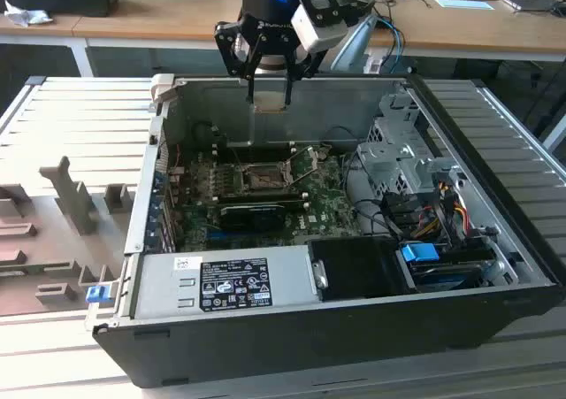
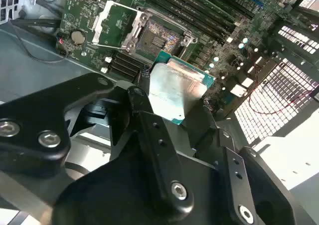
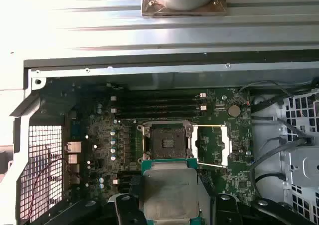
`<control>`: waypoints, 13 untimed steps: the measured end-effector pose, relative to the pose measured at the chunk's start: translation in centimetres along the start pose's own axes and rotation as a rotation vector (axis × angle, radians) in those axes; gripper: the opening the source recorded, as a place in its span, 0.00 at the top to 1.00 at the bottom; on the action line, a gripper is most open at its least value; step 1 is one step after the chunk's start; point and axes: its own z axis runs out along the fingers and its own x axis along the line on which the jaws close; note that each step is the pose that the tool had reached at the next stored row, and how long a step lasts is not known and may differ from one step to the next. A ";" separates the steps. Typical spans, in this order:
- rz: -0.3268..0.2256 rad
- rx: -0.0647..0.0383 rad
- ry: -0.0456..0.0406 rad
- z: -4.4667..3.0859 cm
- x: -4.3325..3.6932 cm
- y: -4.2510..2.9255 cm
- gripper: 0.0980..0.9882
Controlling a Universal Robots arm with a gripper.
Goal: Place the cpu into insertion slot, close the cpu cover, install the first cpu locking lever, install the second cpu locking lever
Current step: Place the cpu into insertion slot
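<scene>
The fingers (image 1: 252, 85) are closed on the cpu (image 1: 268, 106), pinching it by two opposite edges. In the exterior view they hang over the far wall of the open case (image 1: 354, 328), well above the board (image 1: 327, 209).

In both wrist views the cpu sits between the fingers (image 2: 149, 130) with its grey metal top (image 2: 174, 93) facing the cameras and its green edge showing around it. It touches nothing but the fingers (image 3: 127, 210).

The slot (image 3: 168, 141) lies below the fingers and a little ahead of them, apart from the cpu (image 3: 169, 190). Its dark square is bare inside the silver rim (image 2: 159, 35). In the exterior view the slot (image 1: 265, 180) is almost straight under the fingers.

The cover (image 3: 228, 146) is swung open and lies off to one side of the slot, with green board visible through its window. In the second wrist view the cover (image 2: 101, 21) is just beside the slot, well clear of the fingers.

A long black card (image 1: 252, 213) sits on the board between the slot and the power supply (image 1: 230, 284). The case rests on a ribbed grey bench (image 1: 71, 116).
</scene>
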 end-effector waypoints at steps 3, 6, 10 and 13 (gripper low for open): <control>0.021 0.000 -0.0018 0.00 0.00 0.00 0.52; 0.046 -0.001 -0.0041 0.00 0.00 0.00 0.52; 0.079 -0.001 -0.0070 0.02 0.00 0.00 0.52; 0.079 -0.001 -0.0070 0.11 0.00 -0.01 0.52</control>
